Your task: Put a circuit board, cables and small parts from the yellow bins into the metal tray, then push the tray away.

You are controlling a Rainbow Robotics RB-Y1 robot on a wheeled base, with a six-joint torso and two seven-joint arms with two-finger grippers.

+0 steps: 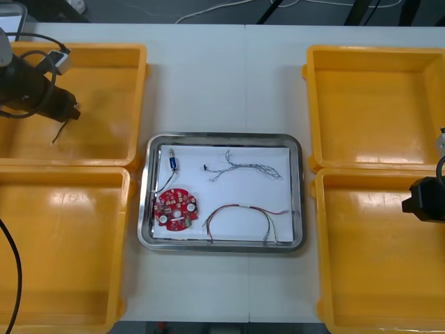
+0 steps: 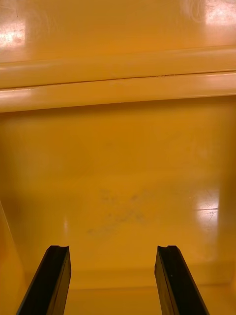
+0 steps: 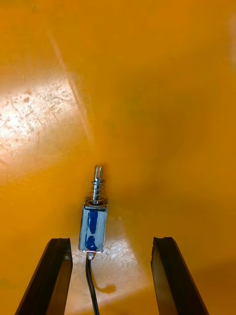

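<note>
My left gripper (image 1: 72,111) hangs over the far left yellow bin (image 1: 104,62). Its fingers stand open in the left wrist view around a small metal part (image 3: 93,226) with a blue body, a spring and a black lead. The part lies on the bin floor close to one finger (image 3: 51,275). The metal tray (image 1: 144,209), white inside, holds a round red circuit board (image 1: 175,209), a small blue metal part (image 1: 171,160), a twisted cable (image 1: 243,168) and a red and yellow cable (image 1: 243,217). My right gripper (image 1: 419,200) is open over the near right bin's bare floor (image 2: 118,187).
The near left bin (image 1: 62,243) and the far right bin (image 1: 375,104) look bare. A thin black lead (image 1: 60,132) trails on the far left bin's floor below my left gripper. Cables lie on the floor beyond the table's far edge.
</note>
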